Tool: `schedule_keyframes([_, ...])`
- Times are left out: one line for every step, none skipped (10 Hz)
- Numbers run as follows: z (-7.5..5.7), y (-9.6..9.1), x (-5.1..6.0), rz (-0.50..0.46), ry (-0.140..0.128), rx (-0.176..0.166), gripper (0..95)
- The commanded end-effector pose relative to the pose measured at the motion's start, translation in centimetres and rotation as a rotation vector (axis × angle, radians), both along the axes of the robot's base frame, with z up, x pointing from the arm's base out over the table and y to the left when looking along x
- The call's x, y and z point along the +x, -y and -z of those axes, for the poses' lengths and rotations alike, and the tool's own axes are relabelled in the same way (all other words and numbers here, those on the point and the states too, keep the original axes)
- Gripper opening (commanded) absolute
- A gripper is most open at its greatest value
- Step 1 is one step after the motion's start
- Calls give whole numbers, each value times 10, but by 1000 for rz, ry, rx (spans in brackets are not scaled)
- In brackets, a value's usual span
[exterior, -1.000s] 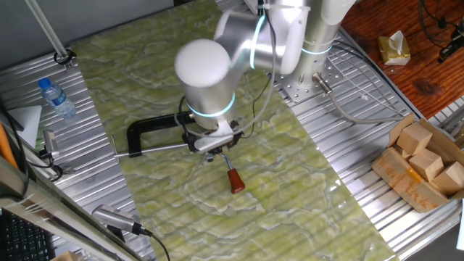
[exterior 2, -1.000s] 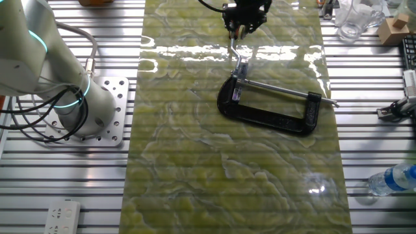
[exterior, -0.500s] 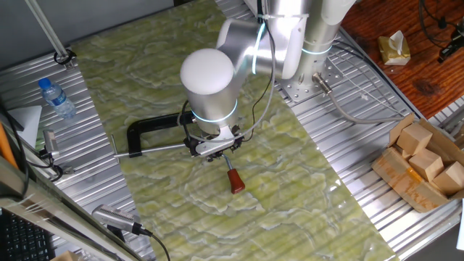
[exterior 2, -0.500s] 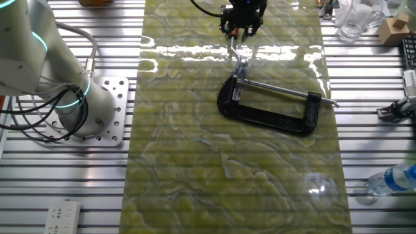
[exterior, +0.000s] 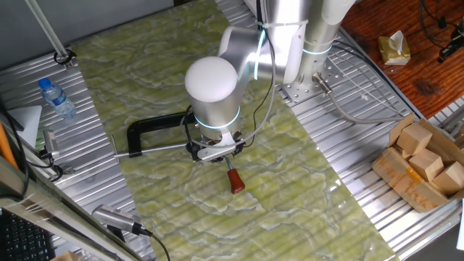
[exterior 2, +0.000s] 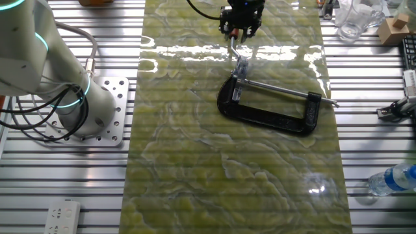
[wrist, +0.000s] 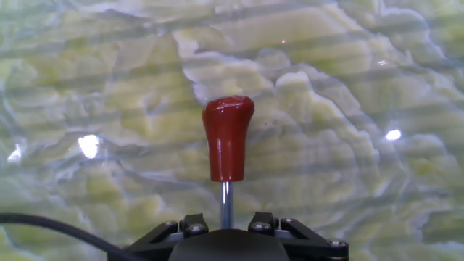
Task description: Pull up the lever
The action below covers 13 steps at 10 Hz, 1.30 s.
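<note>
While poised low over the green marbled mat (exterior: 304,181), gripper (exterior: 216,152) straddling lever (wrist: 227,156) shaft beside black C-clamp (exterior 2: 270,110); finger gap impossible to judge; red knob (exterior: 235,181) pointing away from clamp along mat.

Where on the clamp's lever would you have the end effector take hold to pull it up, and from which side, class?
Grip the lever on its thin silver shaft just behind the red knob, coming down from above. The lever lies flat on the green mat. The knob's wider shoulder should stop the end effector from slipping off.
</note>
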<state>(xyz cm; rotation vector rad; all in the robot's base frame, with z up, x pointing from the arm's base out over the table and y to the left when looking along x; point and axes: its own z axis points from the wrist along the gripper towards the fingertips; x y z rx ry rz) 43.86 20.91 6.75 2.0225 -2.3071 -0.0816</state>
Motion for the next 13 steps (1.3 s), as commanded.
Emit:
schedule_keyframes([3, -1, -1, 6, 0, 0, 380])
schedule_keyframes([6, -1, -2, 15, 4, 1, 380])
schedule_keyframes([7, -2, -3, 21, 5, -2, 380])
schedule_keyframes([8, -3, -3, 21, 5, -2, 380])
schedule_keyframes([10, -4, -3, 25, 9, -4, 380])
schedule_keyframes([14, -5, -4, 27, 12, -4, 380])
schedule_keyframes([16, -7, -4, 29, 14, -5, 380])
schedule_keyframes([18, -8, -5, 26, 18, -7, 380])
schedule_keyframes([20, -9, -5, 18, 21, -7, 380])
schedule_keyframes([22, -11, -6, 3, 25, -9, 380])
schedule_keyframes([23, -11, -6, -5, 26, -13, 380])
schedule_keyframes([23, -12, -6, -11, 26, -15, 190])
schedule_keyframes([24, -12, -6, -14, 27, -15, 190])
